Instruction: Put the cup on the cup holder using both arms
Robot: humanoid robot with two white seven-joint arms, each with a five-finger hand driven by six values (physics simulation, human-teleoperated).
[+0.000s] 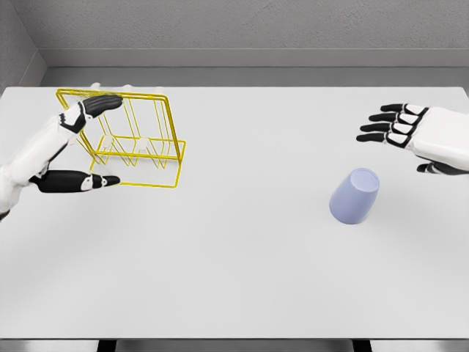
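Over at the left edge of the frame, the left hand (pixel 69 150) is spread wide around the near end of the cup holder (pixel 135 139), its dark fingers (pixel 99 105) lying over the top wire and its thumb stretched along the base; whether it actually grips the wire cannot be told. This yellow wire rack stands in the upper left of the white table (pixel 234 279). At the right edge, the right hand (pixel 418 139) hovers with fingers extended and relaxed, holding nothing. Just below and left of it, apart from it, the pale lavender cup (pixel 355 196) stands upside down on the table in the right half of the frame.
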